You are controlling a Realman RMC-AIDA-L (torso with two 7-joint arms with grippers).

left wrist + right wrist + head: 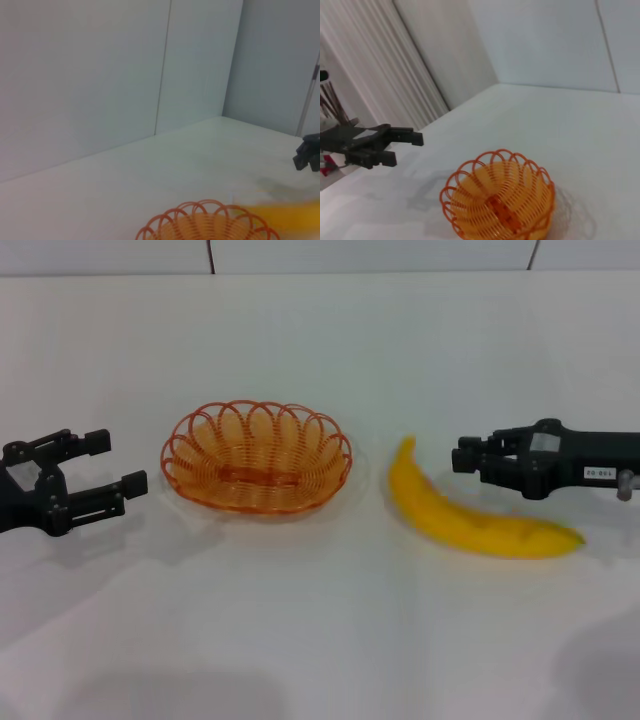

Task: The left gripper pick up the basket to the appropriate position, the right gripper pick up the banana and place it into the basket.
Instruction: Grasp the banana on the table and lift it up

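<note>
We judge step one not yet done: basket sits on counter, nothing lifted. Left hand spread wide, empty, just beside its rim. Banana lies near right hand, grip unclear. Next: left hand closes on rim.

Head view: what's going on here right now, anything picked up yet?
Nothing is held yet. The basket sits empty on the white table, with the banana lying beside it on the robot's right. The left gripper waits open just off the basket's left side, not touching it. The right gripper hovers by the banana, apparently above its middle.
</note>
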